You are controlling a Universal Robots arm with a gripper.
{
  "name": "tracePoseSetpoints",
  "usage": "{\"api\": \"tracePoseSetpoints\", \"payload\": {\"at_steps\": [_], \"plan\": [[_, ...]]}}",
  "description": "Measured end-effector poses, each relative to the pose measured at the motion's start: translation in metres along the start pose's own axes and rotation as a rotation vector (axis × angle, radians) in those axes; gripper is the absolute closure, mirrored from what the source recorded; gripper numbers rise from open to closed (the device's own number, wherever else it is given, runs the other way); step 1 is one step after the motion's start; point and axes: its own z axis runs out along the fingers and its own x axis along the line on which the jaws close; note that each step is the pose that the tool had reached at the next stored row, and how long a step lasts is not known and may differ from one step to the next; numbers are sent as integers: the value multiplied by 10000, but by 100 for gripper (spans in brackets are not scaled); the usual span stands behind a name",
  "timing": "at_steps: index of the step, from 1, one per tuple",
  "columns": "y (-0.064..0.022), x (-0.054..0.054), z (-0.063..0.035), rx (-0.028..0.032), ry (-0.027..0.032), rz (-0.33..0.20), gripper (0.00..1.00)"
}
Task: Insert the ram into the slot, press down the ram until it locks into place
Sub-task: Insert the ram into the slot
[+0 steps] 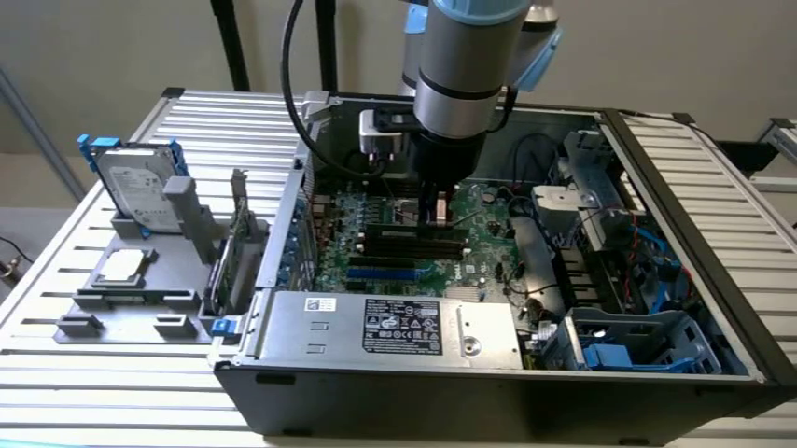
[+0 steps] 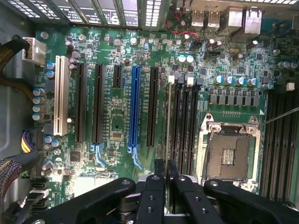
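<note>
1. The ram (image 2: pixel 167 116) is held edge-on by the gripper (image 2: pixel 167 169), which is closed on it.
2. The ram is lined up over the slot (image 2: pixel 171 135) on the motherboard (image 2: pixel 117 51), near the processor socket (image 2: pixel 229 156).

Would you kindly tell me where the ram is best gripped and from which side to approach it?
Pinch the ram by its two flat faces, mid-length along its upper long edge, coming straight down from above. It is thin and flat and stands on edge over the slot, so its lower edge must stay free. The gripper holds it just so, fingers on either face.
</note>
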Motion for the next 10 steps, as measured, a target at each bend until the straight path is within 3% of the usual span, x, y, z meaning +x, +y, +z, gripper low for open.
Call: {"api": "tracePoseSetpoints", "payload": {"at_steps": [2, 7, 10], "plan": [[2, -3, 4, 16, 6, -5, 87], [2, -44, 17, 38, 136, -13, 87], [1, -60, 36, 37, 167, -13, 87]]}}
